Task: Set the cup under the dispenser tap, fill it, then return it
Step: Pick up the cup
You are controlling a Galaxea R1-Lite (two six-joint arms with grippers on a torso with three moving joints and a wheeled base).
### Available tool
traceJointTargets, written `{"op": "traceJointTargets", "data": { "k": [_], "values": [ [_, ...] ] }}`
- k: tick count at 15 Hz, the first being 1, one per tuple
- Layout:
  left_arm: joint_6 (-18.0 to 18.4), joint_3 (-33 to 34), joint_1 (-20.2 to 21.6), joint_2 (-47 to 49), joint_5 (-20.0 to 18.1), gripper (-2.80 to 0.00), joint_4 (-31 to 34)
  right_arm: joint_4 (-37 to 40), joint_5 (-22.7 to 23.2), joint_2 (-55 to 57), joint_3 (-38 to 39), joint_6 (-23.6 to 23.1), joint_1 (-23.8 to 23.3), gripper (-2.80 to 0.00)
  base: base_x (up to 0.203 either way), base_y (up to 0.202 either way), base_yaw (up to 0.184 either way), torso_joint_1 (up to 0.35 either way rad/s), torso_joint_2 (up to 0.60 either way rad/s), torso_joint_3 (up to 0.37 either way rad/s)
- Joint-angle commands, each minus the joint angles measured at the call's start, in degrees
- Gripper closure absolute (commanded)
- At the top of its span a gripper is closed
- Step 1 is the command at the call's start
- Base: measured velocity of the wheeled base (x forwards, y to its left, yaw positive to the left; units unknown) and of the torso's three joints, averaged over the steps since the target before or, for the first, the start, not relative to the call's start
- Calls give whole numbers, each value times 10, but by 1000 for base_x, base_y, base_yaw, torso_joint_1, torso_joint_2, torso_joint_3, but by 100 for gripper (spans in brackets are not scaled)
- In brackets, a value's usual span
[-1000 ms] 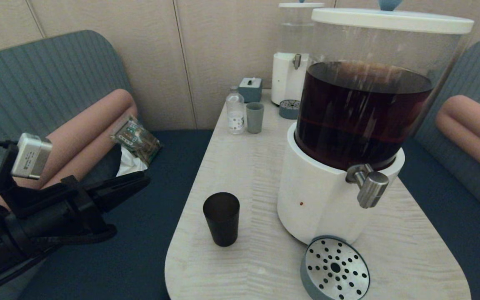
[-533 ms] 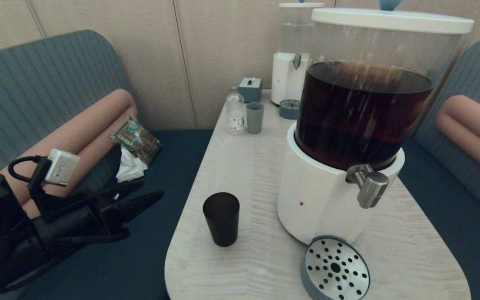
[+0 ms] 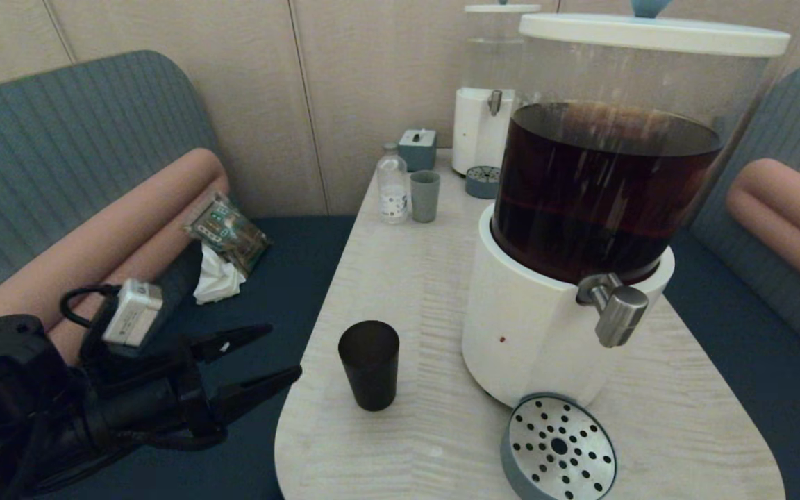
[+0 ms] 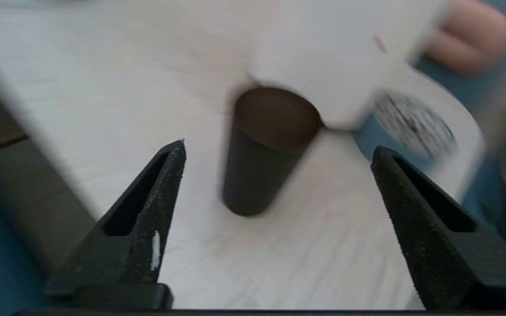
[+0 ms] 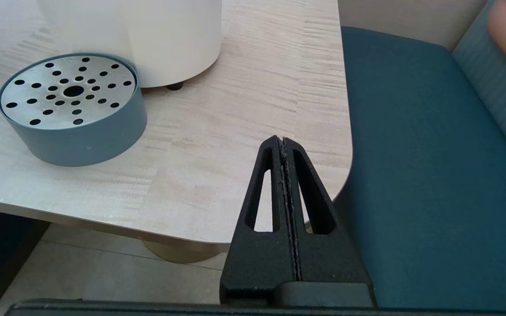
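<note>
nothing done yet: the cup (image 3: pixel 369 364) stands untouched beside the dispenser, not under the tap (image 3: pixel 614 305), left gripper (image 3: pixel 271 357) wide open and empty near it, right gripper (image 5: pixel 283 145) closed, empty.

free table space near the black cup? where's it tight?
Bare table runs from the cup back to the bottle and grey-green cup; the front edge is bare too. Tight to its right: dispenser base, drip tray. Left gripper sits open off the table's left edge.

Dispensers, two: large dark-liquid dispenser (image 3: pixel 580 208); smaller clear-liquid dispenser (image 3: pixel 487 104) at 12 o'clock. Cups, two: black cup (image 3: pixel 369 364); grey-green cup (image 3: pixel 425 196). Drip trays, two: near (image 3: pixel 558 448), far (image 3: pixel 482 182). Bottle (image 3: pixel 392 184), one. Small box (image 3: pixel 417 148), one.
</note>
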Motion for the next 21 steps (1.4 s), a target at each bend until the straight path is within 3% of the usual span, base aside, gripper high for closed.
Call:
{"op": "traceJointTargets", "data": {
  "k": [1,3,5,16,21],
  "values": [
    [23,3,3,80,-49,-280,-23,0,0,-1,0,0,0,0,0,0,0,0,0,0],
    [48,-1,17,94,-121,-280,-35,0,0,-1,0,0,0,0,0,0,0,0,0,0],
    [68,-3,42,109,-160,-280,-36,0,0,-1,0,0,0,0,0,0,0,0,0,0],
    [71,-96,48,210,-166,-280,-36,0,0,-1,0,0,0,0,0,0,0,0,0,0],
    [71,-130,5,230,-165,-280,-36,0,0,-1,0,0,0,0,0,0,0,0,0,0]
  ]
}}
